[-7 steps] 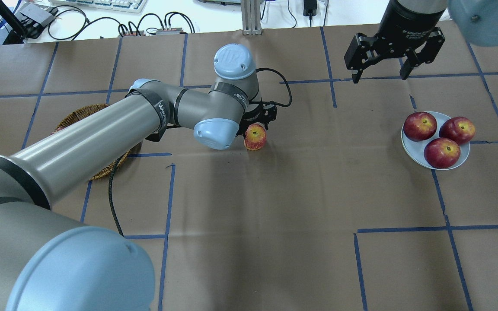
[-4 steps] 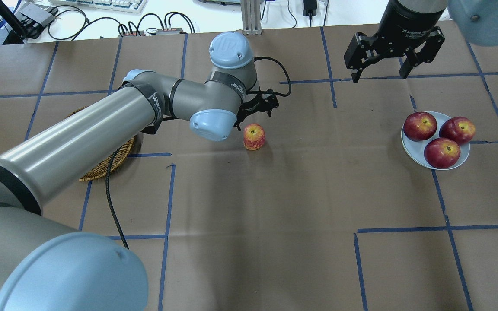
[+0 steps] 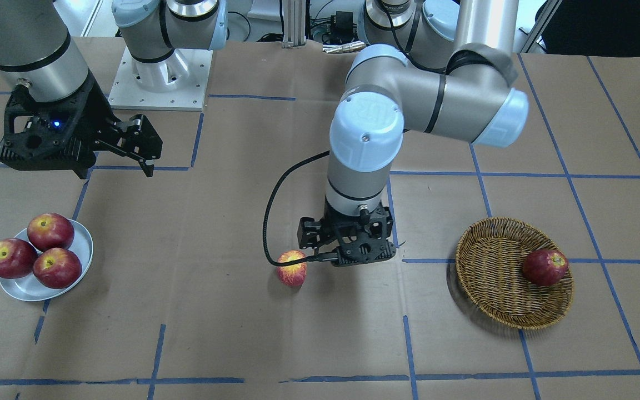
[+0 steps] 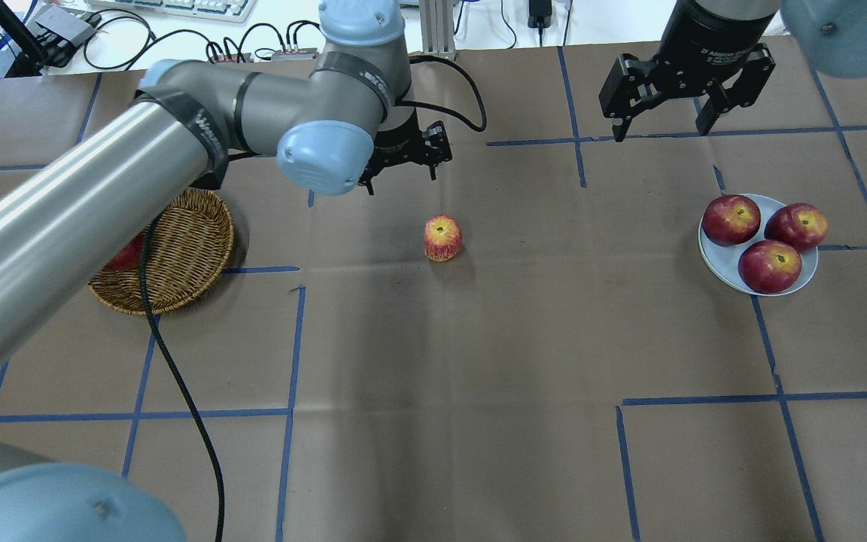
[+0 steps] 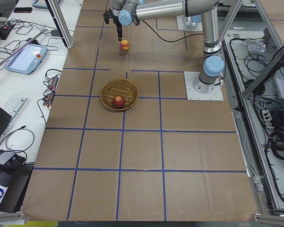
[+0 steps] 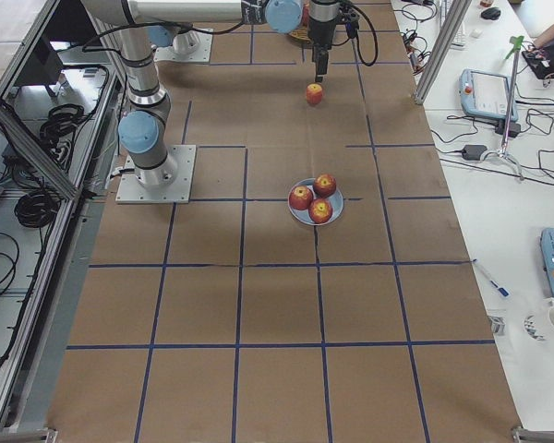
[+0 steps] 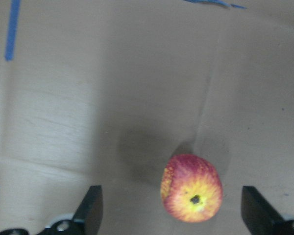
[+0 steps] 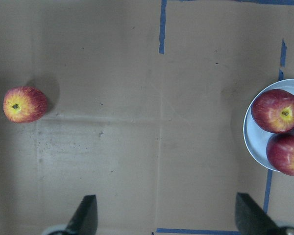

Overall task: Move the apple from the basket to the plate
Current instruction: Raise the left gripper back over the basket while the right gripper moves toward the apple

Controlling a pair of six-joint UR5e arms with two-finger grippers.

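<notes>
The yellow-blushed red apple [image 4: 442, 238] stands alone on the brown paper at mid table, stem end up; it also shows in the front view [image 3: 292, 268] and the left wrist view [image 7: 191, 195]. My left gripper [image 4: 402, 179] is open and empty, raised above the table just beyond the apple. The wicker basket [image 4: 200, 226] lies at the left with one dark-red apple [image 3: 545, 266] in it. The pale plate [image 4: 713, 262] at the right holds three dark-red apples. My right gripper [image 4: 659, 135] is open and empty, hovering beyond the plate.
The left arm's black cable [image 4: 177, 376] hangs across the basket's edge and the near-left table. Blue tape lines grid the paper. Keyboards and cables lie beyond the table's far edge [image 4: 177, 30].
My left gripper has let go of the apple, risen and drawn back toward the far left. The apple stays where it was set down. The basket is now less covered. The right gripper has not moved.
</notes>
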